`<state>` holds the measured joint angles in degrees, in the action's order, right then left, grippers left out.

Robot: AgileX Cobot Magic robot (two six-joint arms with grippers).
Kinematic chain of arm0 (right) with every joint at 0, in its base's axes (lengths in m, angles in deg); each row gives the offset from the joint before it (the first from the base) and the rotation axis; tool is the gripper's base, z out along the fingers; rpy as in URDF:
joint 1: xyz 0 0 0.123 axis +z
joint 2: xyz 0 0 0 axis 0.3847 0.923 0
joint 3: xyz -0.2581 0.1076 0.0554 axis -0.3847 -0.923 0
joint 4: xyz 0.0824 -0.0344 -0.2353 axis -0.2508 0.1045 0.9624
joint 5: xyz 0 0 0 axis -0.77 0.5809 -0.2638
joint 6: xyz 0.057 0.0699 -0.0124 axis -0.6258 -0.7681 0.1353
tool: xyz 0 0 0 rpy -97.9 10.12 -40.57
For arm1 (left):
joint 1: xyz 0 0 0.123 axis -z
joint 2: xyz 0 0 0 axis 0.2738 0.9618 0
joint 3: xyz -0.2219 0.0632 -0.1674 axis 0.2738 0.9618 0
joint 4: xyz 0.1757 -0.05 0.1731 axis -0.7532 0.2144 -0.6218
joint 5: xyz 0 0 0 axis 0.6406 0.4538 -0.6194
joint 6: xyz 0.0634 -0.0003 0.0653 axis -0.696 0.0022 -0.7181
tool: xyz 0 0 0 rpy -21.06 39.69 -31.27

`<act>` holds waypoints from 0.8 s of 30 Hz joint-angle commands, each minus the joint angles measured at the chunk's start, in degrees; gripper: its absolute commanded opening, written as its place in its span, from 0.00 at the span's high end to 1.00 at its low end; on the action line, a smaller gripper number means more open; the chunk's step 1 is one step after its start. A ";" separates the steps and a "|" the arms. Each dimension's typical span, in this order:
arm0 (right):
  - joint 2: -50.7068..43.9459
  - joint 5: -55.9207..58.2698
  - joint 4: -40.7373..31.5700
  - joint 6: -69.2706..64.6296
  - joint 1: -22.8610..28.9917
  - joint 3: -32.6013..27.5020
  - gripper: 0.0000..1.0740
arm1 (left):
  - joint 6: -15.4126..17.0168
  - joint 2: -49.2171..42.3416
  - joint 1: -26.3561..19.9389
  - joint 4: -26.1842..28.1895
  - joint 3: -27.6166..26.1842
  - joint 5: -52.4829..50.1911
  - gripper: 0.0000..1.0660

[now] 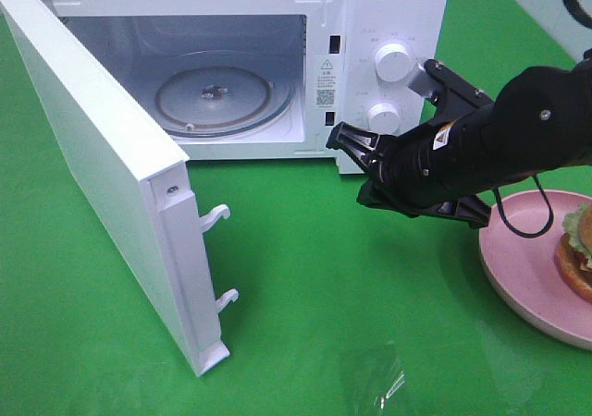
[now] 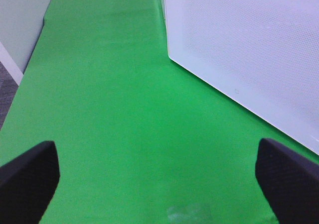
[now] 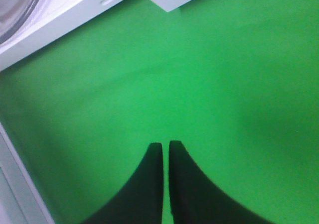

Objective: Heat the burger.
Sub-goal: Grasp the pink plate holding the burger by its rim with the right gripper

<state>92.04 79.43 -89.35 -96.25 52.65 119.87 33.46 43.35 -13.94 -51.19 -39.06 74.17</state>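
Note:
The burger [image 1: 578, 250], with green lettuce above a brown bun, rests on a pink plate [image 1: 527, 263] at the right edge of the exterior high view, partly cut off. My right gripper [image 1: 337, 140] hovers in front of the microwave's [image 1: 388, 9] lower knob, left of the plate and away from the burger. In the right wrist view its fingers [image 3: 162, 145] are shut with nothing between them, over green cloth. My left gripper [image 2: 154, 157] is open and empty beside the microwave door [image 2: 249, 50]; it is out of the exterior high view.
The white microwave door [image 1: 92, 157] is swung wide open toward the front left, its latch hooks [image 1: 217, 217] sticking out. Inside lies the bare glass turntable [image 1: 213, 97]. Green cloth [image 1: 324, 277] covers the table between door and plate.

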 commanded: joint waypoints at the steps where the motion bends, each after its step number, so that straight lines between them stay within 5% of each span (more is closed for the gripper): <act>1: -2.41 3.67 0.74 5.33 0.00 0.11 0.93 | -0.11 -1.26 0.17 0.40 0.23 -0.86 0.06; 17: -13.35 27.04 5.21 22.75 -1.83 0.11 0.86 | -0.11 -1.26 0.17 0.40 0.23 -0.86 0.06; 21: -14.90 30.54 5.21 26.87 -4.76 0.11 0.70 | -0.11 -1.26 0.17 0.40 0.23 -0.86 0.06; 22: -15.53 31.97 6.07 28.65 -6.02 0.11 0.55 | -0.11 -1.26 0.17 0.40 0.23 -0.86 0.06; 24: -15.99 32.89 7.56 29.85 -6.82 0.11 0.50 | -0.11 -1.26 0.17 0.40 0.23 -0.86 0.06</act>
<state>76.80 110.83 -83.16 -68.46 46.63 119.81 33.46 43.35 -13.94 -51.19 -39.06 74.17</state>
